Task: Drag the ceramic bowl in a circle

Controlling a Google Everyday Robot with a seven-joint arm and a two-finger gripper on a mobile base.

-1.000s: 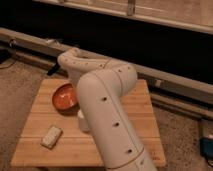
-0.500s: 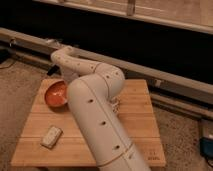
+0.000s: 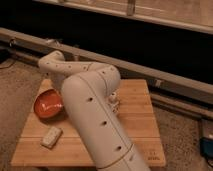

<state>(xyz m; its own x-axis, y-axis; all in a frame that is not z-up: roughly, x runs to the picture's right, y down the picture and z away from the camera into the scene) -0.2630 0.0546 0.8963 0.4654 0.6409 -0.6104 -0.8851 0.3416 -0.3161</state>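
The ceramic bowl (image 3: 47, 105), orange-red, round and shallow, sits on the left part of the wooden table (image 3: 137, 132). My white arm (image 3: 92, 115) rises from the front edge. It bends left over the table and comes down at the bowl's right rim. The gripper is hidden behind the arm's thick links, next to that rim. Whether it touches or holds the bowl cannot be seen.
A small white cup (image 3: 114, 101) peeks out just right of the arm. A pale rectangular block (image 3: 51, 136) lies near the table's front left corner. A dark ledge and rail (image 3: 165, 80) run behind the table. Carpet surrounds it.
The bowl has slid left and then toward the table's front edge. The arm's upper links swung left with it.
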